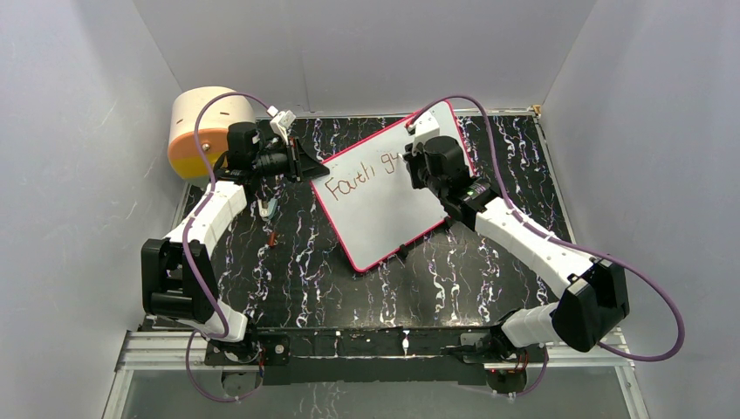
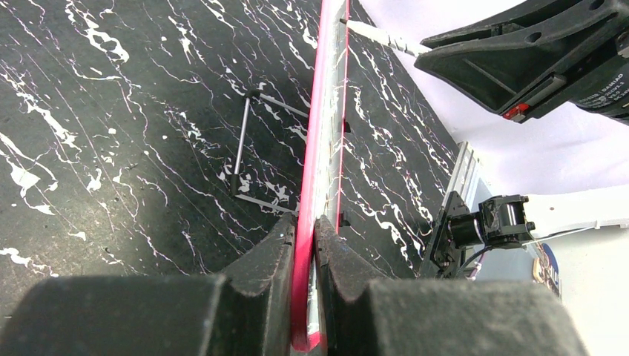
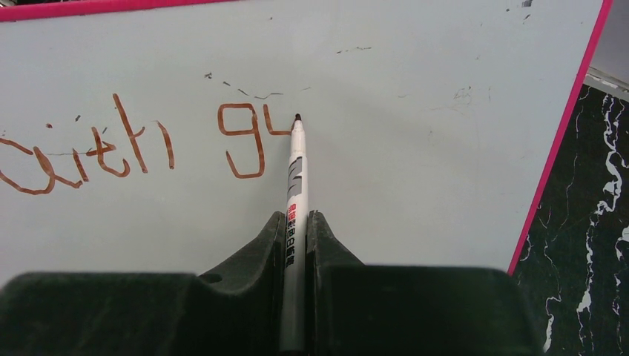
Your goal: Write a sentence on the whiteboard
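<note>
The whiteboard [image 1: 377,225], white with a pink-red frame, stands propped up at a slant on a black, white-veined table [image 1: 349,297], with a robot arm at each side of it. At far left, a round tan-and-orange drum [image 1: 205,131] stands in the table's corner, behind the left gripper [image 2: 305,226] and clear of its jaws.

The left gripper is closed on the whiteboard's edge. In the left wrist view its two black fingers [image 2: 267,252] pinch the pink frame between them, and the board runs edge-on straight ahead from the jaws. Ahead of those jaws and just to their left, a thin wire stand [image 2: 248,141] rests on the table beside the board's edge. A couple of small items lie on the table near the left arm, too small to identify.

The sentence [image 3: 141,144], in brownish-red strokes, reads "Faith" followed by a "g" and a part-formed letter. It runs across the board from the left gripper's side toward the right gripper [image 3: 296,216].

The right gripper is closed on a white marker [image 3: 295,178], clamped lengthwise between the jaws with its barrel pointing straight ahead of them. The marker's dark tip sits at the board's face just beside the upper right end of the last stroke; whether it touches the surface cannot be told. To the right of these jaws the board is bare white with faint smudges, and it ends at the pink frame, with the table beyond.
</note>
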Robot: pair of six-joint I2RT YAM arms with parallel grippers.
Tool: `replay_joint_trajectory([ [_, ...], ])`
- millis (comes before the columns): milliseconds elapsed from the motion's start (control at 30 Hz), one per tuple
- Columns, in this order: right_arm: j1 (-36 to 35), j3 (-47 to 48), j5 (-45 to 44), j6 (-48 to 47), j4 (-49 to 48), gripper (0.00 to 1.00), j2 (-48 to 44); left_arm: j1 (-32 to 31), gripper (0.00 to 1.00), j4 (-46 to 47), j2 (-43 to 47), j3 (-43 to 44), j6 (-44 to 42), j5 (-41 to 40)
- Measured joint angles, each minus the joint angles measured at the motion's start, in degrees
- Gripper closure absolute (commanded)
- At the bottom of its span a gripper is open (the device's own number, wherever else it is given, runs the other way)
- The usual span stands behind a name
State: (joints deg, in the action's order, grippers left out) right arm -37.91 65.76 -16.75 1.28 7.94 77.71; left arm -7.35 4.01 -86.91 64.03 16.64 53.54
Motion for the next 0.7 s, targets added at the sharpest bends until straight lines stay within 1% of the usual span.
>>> replay_joint_trajectory([
  [333, 0.07, 0.00, 0.31, 0.00, -2.12, 1.00, 0.13, 0.00, 1.00, -0.02, 0.00, 0.00, -0.11, 0.09],
  [700, 0.13, 0.00, 0.35, 0.00, -2.34, 1.00, 0.70, 0.00, 1.00, -0.04, 0.00, 0.00, -0.15, -0.04],
])
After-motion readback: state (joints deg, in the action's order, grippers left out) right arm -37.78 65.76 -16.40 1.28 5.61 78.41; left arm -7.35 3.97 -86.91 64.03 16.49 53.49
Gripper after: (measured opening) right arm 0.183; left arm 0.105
